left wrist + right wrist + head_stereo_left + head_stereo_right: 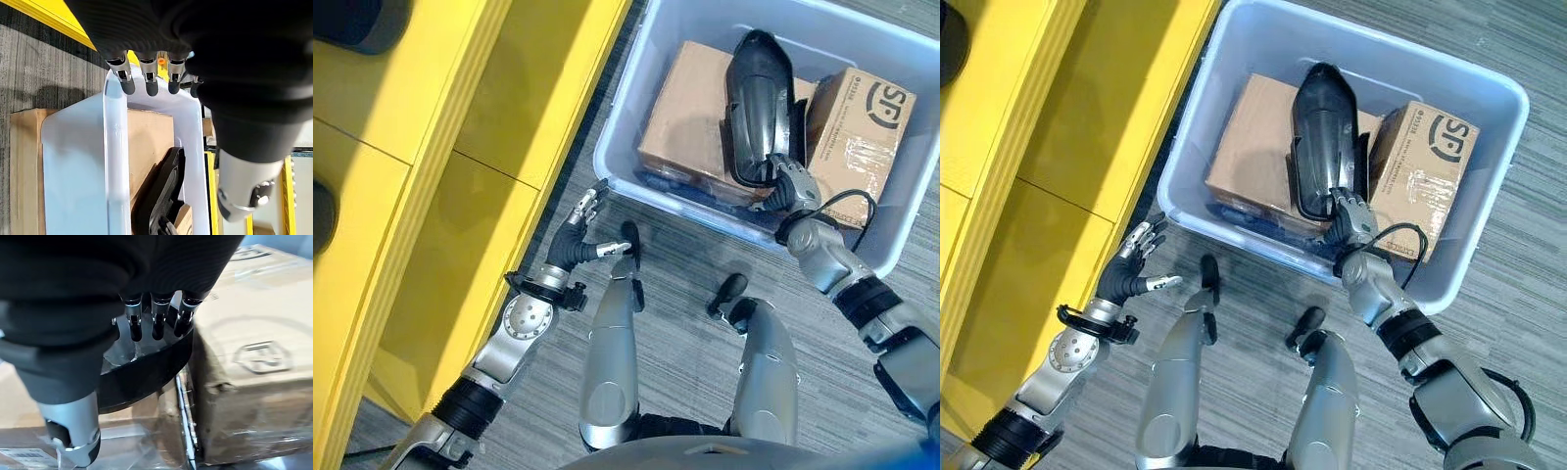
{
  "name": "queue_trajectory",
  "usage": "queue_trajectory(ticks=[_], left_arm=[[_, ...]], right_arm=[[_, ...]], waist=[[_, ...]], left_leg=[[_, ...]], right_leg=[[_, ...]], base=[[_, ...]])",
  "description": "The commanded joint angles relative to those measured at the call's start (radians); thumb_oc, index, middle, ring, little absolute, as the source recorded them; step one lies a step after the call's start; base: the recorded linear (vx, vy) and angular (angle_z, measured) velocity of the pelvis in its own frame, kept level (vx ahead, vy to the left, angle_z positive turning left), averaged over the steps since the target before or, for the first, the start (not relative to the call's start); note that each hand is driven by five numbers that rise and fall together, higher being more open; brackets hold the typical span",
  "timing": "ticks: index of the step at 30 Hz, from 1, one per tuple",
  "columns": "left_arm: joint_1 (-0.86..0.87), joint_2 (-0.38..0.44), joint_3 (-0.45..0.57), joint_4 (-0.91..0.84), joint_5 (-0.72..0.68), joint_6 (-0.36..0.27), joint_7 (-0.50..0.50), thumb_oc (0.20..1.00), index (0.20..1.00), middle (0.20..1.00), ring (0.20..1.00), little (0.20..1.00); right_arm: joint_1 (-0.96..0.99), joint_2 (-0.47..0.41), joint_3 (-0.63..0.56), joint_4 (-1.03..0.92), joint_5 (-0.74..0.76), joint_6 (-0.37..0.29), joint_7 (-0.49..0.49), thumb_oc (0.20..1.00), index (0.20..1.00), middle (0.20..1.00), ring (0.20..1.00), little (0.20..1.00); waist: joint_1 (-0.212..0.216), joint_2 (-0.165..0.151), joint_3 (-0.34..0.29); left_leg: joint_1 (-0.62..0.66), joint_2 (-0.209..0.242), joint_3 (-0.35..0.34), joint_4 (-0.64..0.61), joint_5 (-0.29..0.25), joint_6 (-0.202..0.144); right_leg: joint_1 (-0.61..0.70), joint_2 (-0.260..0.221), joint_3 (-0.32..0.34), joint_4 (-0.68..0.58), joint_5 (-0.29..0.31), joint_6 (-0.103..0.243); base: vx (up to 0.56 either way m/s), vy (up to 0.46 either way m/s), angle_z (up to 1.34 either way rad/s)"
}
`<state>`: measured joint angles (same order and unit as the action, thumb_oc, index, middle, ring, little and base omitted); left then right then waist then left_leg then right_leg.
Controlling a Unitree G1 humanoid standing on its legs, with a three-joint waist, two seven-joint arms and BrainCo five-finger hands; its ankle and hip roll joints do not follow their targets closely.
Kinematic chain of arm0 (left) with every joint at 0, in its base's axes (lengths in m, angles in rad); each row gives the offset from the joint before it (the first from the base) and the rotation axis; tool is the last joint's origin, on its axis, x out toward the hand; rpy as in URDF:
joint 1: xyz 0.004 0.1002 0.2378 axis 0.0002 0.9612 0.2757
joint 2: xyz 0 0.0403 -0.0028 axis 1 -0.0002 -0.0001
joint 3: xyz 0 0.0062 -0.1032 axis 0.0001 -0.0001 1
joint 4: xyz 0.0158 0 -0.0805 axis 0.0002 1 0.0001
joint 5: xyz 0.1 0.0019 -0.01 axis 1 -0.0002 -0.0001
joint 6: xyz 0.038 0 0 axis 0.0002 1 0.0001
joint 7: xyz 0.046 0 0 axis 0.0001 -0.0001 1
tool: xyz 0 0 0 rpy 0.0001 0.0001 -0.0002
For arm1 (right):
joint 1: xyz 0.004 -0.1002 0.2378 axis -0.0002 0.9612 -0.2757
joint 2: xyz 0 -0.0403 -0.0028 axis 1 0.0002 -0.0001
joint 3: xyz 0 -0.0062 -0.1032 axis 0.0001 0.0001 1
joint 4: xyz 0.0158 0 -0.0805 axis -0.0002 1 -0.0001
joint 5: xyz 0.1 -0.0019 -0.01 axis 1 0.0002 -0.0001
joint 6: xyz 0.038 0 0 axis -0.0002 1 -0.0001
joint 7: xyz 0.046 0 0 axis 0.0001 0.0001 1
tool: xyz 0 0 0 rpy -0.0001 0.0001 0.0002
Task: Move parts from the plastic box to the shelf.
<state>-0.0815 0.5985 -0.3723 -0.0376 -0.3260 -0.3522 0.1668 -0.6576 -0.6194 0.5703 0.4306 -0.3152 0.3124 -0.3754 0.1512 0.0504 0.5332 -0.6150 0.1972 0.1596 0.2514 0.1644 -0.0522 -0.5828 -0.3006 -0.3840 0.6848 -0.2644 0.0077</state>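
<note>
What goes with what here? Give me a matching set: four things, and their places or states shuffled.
Things:
1. black part
2. left hand
3. right hand
4. shelf

Places or states:
A. yellow, on the robot's left of the plastic box
B. open, above the floor outside the box
C. lying on cardboard boxes in the plastic box
D. in the plastic box, at the near end of the black part

Pairs: 1-C, 2-B, 3-D, 4-A
</note>
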Motion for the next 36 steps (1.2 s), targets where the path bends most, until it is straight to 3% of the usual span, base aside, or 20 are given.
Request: queue_trajectory(ticks=[1,3,4,6,8,10,14,18,20,22,24,26,31,34,36], left_arm=[[0.017,-0.014,0.000,-0.069,0.026,-0.099,0.156,1.000,1.000,1.000,1.000,1.000],[0.010,-0.020,0.004,-0.065,0.037,-0.114,0.194,1.000,1.000,1.000,1.000,1.000],[-0.003,-0.035,0.022,-0.056,0.076,-0.163,0.270,1.000,1.000,1.000,1.000,1.000],[-0.002,-0.043,0.062,-0.095,0.137,-0.220,0.313,1.000,1.000,1.000,1.000,1.000],[0.002,-0.042,0.080,-0.126,0.154,-0.239,0.323,1.000,1.000,1.000,1.000,1.000],[-0.007,-0.045,0.119,-0.191,0.215,-0.308,0.350,1.000,1.000,1.000,1.000,1.000],[-0.017,-0.042,0.145,-0.281,0.161,-0.337,0.282,1.000,1.000,1.000,1.000,1.000],[-0.057,-0.054,0.135,-0.325,0.173,-0.350,0.236,1.000,1.000,1.000,1.000,1.000],[-0.159,-0.079,0.077,-0.350,0.220,-0.315,0.240,1.000,1.000,1.000,1.000,1.000],[-0.171,-0.083,0.066,-0.349,0.224,-0.315,0.234,1.000,1.000,1.000,1.000,1.000],[-0.260,-0.119,0.002,-0.335,0.243,-0.228,0.293,1.000,1.000,1.000,1.000,1.000],[-0.307,-0.145,-0.034,-0.316,0.272,-0.183,0.344,1.000,1.000,1.000,1.000,1.000],[-0.403,-0.207,-0.081,-0.262,0.300,-0.055,0.493,1.000,1.000,1.000,1.000,1.000],[-0.430,-0.233,-0.078,-0.227,0.262,0.018,0.557,1.000,1.000,1.000,1.000,1.000],[-0.451,-0.264,-0.062,-0.184,0.256,0.070,0.666,1.000,1.000,1.000,1.000,1.000]], right_arm=[[-0.088,-0.028,-0.019,-0.016,-0.167,-0.235,-0.145,1.000,1.000,1.000,1.000,1.000],[-0.103,-0.023,-0.011,-0.014,-0.171,-0.250,-0.155,1.000,1.000,1.000,1.000,1.000],[-0.151,-0.001,0.018,-0.001,-0.173,-0.292,-0.180,1.000,1.000,1.000,1.000,1.000],[-0.189,0.025,0.042,-0.004,-0.161,-0.334,-0.231,1.000,1.000,1.000,1.000,1.000],[-0.193,0.036,0.040,-0.017,-0.157,-0.352,-0.254,1.000,1.000,1.000,1.000,1.000],[-0.189,0.062,0.026,-0.063,-0.157,-0.390,-0.324,1.000,1.000,1.000,1.000,1.000],[-0.140,0.084,-0.015,-0.135,-0.125,-0.414,-0.354,1.000,1.000,1.000,1.000,1.000],[-0.068,0.110,-0.032,-0.210,-0.045,-0.386,-0.358,1.000,1.000,1.000,1.000,1.000],[0.033,0.120,-0.065,-0.335,0.022,-0.382,-0.423,1.000,1.000,1.000,1.000,1.000],[0.043,0.120,-0.070,-0.347,0.035,-0.378,-0.445,1.000,1.000,1.000,1.000,1.000],[0.108,0.124,-0.114,-0.440,0.010,-0.355,-0.455,1.000,1.000,1.000,1.000,1.000],[0.127,0.121,-0.126,-0.474,0.019,-0.338,-0.442,1.000,1.000,1.000,1.000,1.000],[0.153,0.114,-0.186,-0.525,0.061,-0.375,-0.470,1.000,1.000,1.000,1.000,1.000],[0.153,0.117,-0.220,-0.552,0.065,-0.371,-0.446,1.000,1.000,1.000,1.000,1.000],[0.147,0.123,-0.239,-0.566,0.055,-0.357,-0.419,1.000,1.000,1.000,1.000,1.000]], waist=[[0.024,0.004,-0.013],[0.028,0.008,-0.013],[0.041,0.014,-0.013],[0.063,0.021,-0.013],[0.070,0.025,-0.013],[0.076,0.028,-0.013],[0.066,0.033,-0.013],[0.034,0.030,-0.013],[-0.045,0.016,-0.013],[-0.051,0.014,-0.013],[-0.127,0.001,-0.013],[-0.167,-0.005,-0.013],[-0.240,-0.021,-0.013],[-0.257,-0.026,-0.013],[-0.270,-0.033,-0.013]], left_leg=[[0.054,-0.006,-0.014,0.068,-0.153,-0.011],[0.057,-0.010,-0.016,0.068,-0.153,-0.011],[0.060,-0.018,-0.025,0.069,-0.155,-0.011],[0.069,-0.031,-0.038,0.065,-0.154,-0.009],[0.075,-0.037,-0.045,0.062,-0.155,-0.008],[0.093,-0.047,-0.051,0.055,-0.156,-0.006],[0.119,-0.051,-0.052,0.044,-0.156,-0.007],[0.155,-0.046,-0.038,0.021,-0.154,-0.008],[0.190,-0.013,0.008,-0.007,-0.130,-0.010],[0.196,-0.009,0.014,-0.009,-0.130,-0.012],[0.237,0.016,0.058,-0.028,-0.130,-0.024],[0.257,0.028,0.082,-0.038,-0.130,-0.029],[0.292,0.047,0.139,-0.051,-0.129,-0.039],[0.294,0.052,0.148,-0.050,-0.130,-0.042],[0.291,0.056,0.155,-0.047,-0.131,-0.045]], right_leg=[[0.042,0.015,0.056,-0.056,0.082,0.067],[0.044,0.013,0.055,-0.056,0.081,0.067],[0.051,0.006,0.049,-0.056,0.078,0.066],[0.063,0.000,0.038,-0.056,0.077,0.063],[0.071,-0.003,0.034,-0.057,0.076,0.063],[0.087,-0.007,0.031,-0.066,0.078,0.065],[0.109,-0.008,0.036,-0.082,0.081,0.070],[0.128,0.000,0.052,-0.109,0.090,0.076],[0.135,0.027,0.077,-0.167,0.133,0.071],[0.138,0.029,0.081,-0.173,0.136,0.072],[0.146,0.048,0.122,-0.216,0.157,0.080],[0.150,0.054,0.141,-0.236,0.165,0.083],[0.149,0.068,0.185,-0.269,0.184,0.086],[0.142,0.074,0.193,-0.272,0.186,0.086],[0.131,0.080,0.201,-0.275,0.188,0.085]], base=[[-0.01,0.012,-0.06],[0.00,-0.014,-0.02],[0.00,-0.048,0.00],[0.00,-0.087,0.04],[0.00,-0.067,0.12],[-0.02,-0.055,0.13],[0.00,-0.010,0.03],[-0.01,0.006,-0.04],[-0.10,0.079,-0.29],[-0.04,0.061,-0.34],[0.01,0.160,-0.61],[0.01,0.135,-0.45],[0.01,0.062,-0.53],[0.00,-0.002,-0.25],[0.00,-0.024,-0.12]])
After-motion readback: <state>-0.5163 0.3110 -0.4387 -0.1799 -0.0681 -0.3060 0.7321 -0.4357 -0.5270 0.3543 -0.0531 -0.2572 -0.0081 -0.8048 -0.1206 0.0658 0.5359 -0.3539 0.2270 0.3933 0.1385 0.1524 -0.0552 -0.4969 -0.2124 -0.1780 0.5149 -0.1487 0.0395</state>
